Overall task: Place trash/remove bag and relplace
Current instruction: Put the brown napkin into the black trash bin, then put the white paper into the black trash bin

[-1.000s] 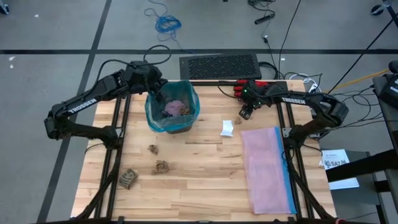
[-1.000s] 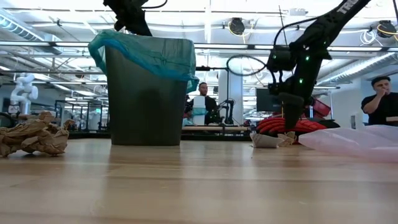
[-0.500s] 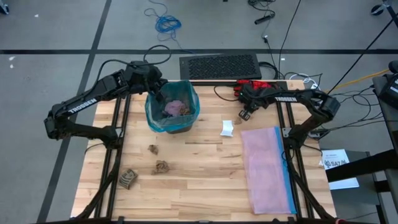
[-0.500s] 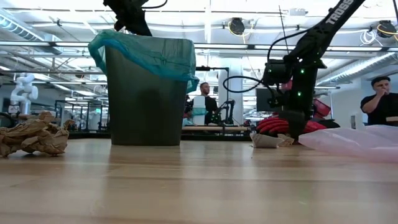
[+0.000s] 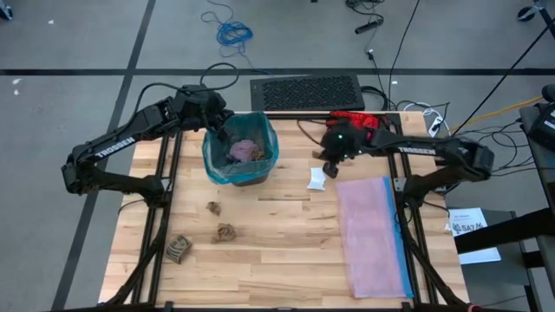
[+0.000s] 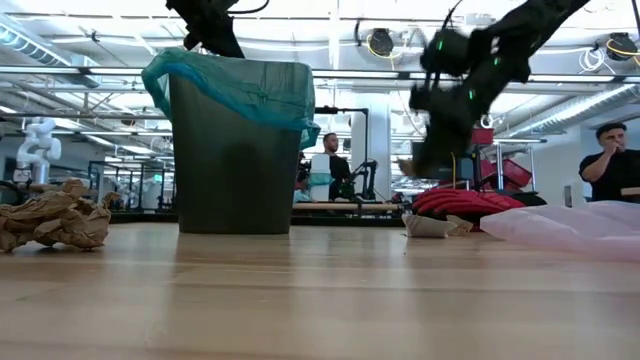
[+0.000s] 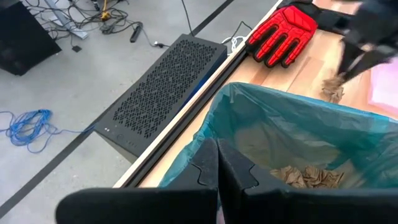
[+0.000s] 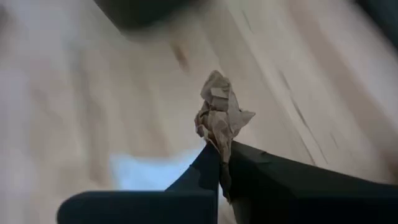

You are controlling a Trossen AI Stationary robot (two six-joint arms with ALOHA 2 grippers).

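The table (image 5: pixel 286 251) has open room between the right jaws and the bin (image 5: pixel 241 147), which stands to their left with its teal bag (image 6: pixel 235 85) folded over the rim. The left gripper (image 5: pixel 218 132) is shut and empty above that bag's far edge. The right gripper (image 5: pixel 328 158), lifted off the wood, holds a small brown paper wad (image 8: pixel 219 115) sticking out past its closed tips. A white scrap (image 5: pixel 316 178) lies just below the jaws; three more wads (image 5: pixel 224 232) lie well apart, nearer the left arm.
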